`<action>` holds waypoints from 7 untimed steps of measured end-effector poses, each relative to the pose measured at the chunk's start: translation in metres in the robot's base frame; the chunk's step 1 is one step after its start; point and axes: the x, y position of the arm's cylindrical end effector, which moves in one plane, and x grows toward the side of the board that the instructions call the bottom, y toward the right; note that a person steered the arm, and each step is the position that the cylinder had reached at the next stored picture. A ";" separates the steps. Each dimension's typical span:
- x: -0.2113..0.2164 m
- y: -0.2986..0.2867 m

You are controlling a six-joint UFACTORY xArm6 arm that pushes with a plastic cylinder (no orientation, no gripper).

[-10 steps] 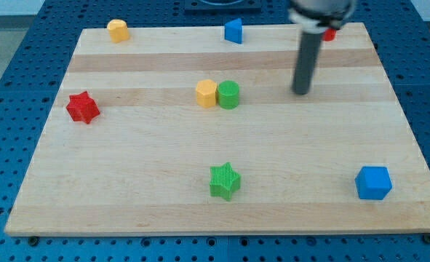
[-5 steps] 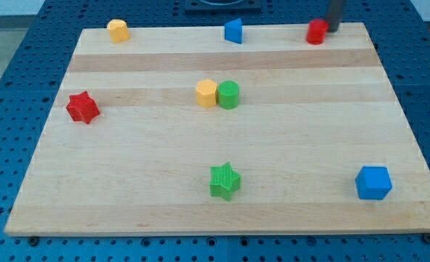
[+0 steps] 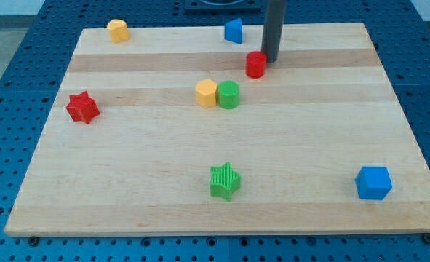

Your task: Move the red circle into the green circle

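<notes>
Red round plastic block (image 3: 255, 65) sits just up-right of the green round block (image 3: 228, 94), not touching. My tip (image 3: 270, 60) bears on its upper-right side, holding nothing, placed to shove it down-left. Yellow hexagonal block (image 3: 206, 94) abuts green's left.

The dark rod stands nearly upright, entering from the view's top edge, right of centre. My tip (image 3: 270, 60) rests low on the bench in the upper middle.
</notes>
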 end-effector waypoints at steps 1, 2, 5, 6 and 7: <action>0.000 -0.010; 0.003 -0.017; 0.030 -0.069; 0.028 -0.074; 0.009 -0.044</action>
